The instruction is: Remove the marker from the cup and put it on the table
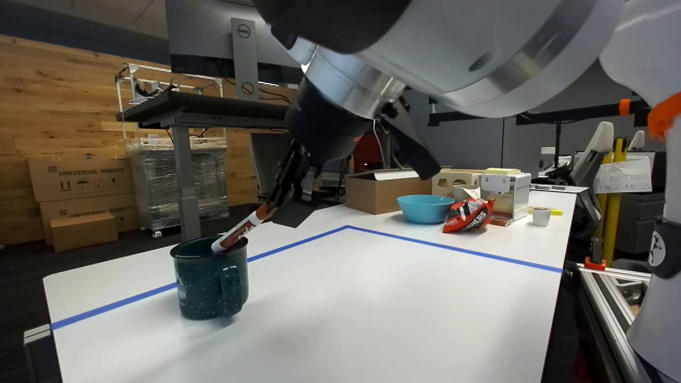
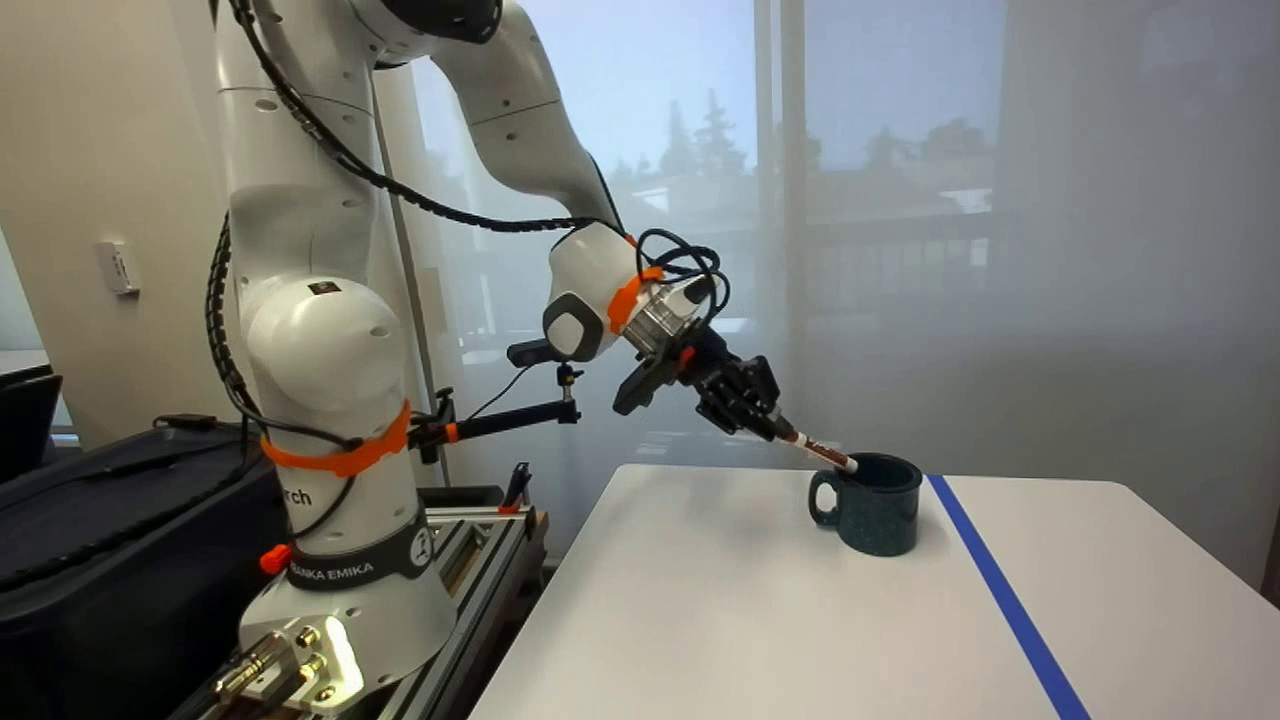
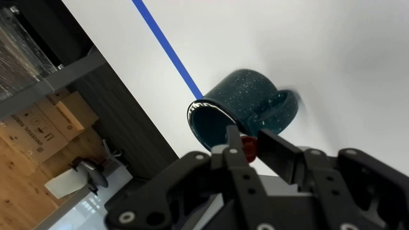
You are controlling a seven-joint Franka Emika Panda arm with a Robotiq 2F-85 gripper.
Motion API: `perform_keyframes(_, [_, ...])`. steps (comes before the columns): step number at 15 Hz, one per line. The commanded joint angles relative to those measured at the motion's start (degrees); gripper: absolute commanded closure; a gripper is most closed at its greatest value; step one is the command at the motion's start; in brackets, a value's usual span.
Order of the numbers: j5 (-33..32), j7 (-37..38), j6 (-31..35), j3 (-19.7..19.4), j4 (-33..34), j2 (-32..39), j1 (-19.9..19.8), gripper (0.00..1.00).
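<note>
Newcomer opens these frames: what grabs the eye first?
Probably the white robot arm looming across the top of an exterior view, then the gripper pinching the slanted marker, whose lower end sits close to the rim of the dark teal cup. After that, the bright blue bowl and red bag stand out side by side, farther back on the white table, past the blue tape.

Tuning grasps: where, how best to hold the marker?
Likely the red upper end of the marker, where the tool grips, from above on the side it leans to: that end stands clear of the cup, the white end at its mouth.
</note>
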Motion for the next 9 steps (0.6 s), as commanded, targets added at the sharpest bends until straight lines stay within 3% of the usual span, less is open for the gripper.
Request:
perform_keyframes(1, [15.4, -9.5, 6.8, 3.5, 2.0, -1.2, 4.1, 0.95])
perform_keyframes(3, [24.2, -15.0, 10.3, 5.7, 4.5, -1.3, 5.3, 0.95])
perform_keyframes(4, [27.9, -17.2, 11.7, 9.9, 5.6, -1.3, 2.1, 0.95])
perform_keyframes(5, [32.0, -19.6, 12.7, 11.2, 6.7, -1.4, 1.8, 0.95])
perform_keyframes(8, [35.4, -19.1, 9.1, 13.6, 7.2, -0.6, -1.4, 0.95])
perform_keyframes(9, [33.8, -17.3, 6.4, 13.6, 6.4, -0.3, -2.8, 0.95])
